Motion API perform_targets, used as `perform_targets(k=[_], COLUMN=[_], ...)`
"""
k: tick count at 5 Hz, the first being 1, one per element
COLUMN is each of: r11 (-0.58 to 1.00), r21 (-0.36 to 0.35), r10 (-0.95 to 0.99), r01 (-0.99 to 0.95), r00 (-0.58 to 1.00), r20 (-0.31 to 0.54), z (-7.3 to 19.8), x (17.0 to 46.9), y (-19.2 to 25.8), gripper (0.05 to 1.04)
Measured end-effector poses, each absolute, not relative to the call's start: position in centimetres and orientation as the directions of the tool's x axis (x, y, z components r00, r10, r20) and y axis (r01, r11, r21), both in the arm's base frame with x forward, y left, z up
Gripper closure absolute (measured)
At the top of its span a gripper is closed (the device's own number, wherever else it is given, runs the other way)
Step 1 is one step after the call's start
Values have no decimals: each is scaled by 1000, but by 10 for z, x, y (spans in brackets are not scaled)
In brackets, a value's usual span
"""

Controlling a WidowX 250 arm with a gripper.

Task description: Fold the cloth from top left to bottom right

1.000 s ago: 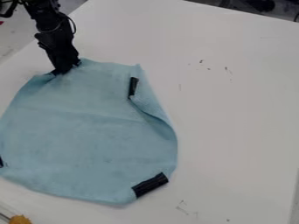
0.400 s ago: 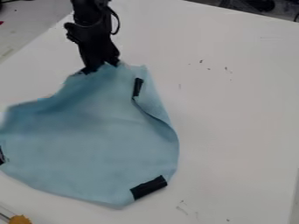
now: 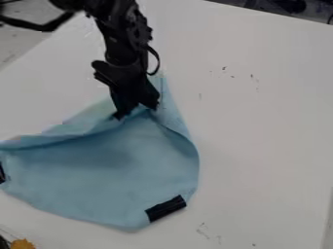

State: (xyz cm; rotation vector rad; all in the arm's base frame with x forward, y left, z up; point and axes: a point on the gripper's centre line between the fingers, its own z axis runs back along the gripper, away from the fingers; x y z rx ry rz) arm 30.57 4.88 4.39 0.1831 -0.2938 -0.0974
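So the white tabletop [image 3: 260,121] is the biggest thing here, and the blue cloth [image 3: 98,180] lies on its left part, with the upper edge lifted and curling over. I'd call the fold started but well short of done. Nothing seems to pin the cloth down, so my main worry is a low, flat pull just dragging the whole lot toward bottom right instead of folding it. The right side already has a crease slanting down from near the top, and if the lifted layer catches on that you'd probably get a lump or a twisted corner. The left part of the edge could lag too, since it's only being pulled from one spot.

The black arm [image 3: 120,44] comes in from the top left, with its tool [image 3: 137,111] down at the cloth's upper part, clamped on a bunched bit of the edge. Thin, soft stuff like that could slip out if the grip is shallow, and the fold would flop back.

Smaller stuff: a black patch [image 3: 166,208] sits at the cloth's bottom right, handy as an aiming mark imo. There's also an orange thing [image 3: 22,243] at bottom left. Containers don't really come into this job.
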Motion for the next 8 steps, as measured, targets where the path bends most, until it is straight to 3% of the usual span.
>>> perform_targets(k=[1, 2, 4, 5, 8], r11=[986, 993, 996, 996, 993], r21=[146, 94, 9, 23, 57], r10=[-124, -103, -91, -88, -109], r01=[84, 78, 91, 85, 99], r00=[947, 949, 965, 971, 971], r20=[297, 298, 247, 222, 214], z=[39, 29, 29, 39, 48], x=[305, 301, 292, 295, 300], y=[25, 7, -38, -55, -58], gripper=[980, 805, 222, 68, 81])
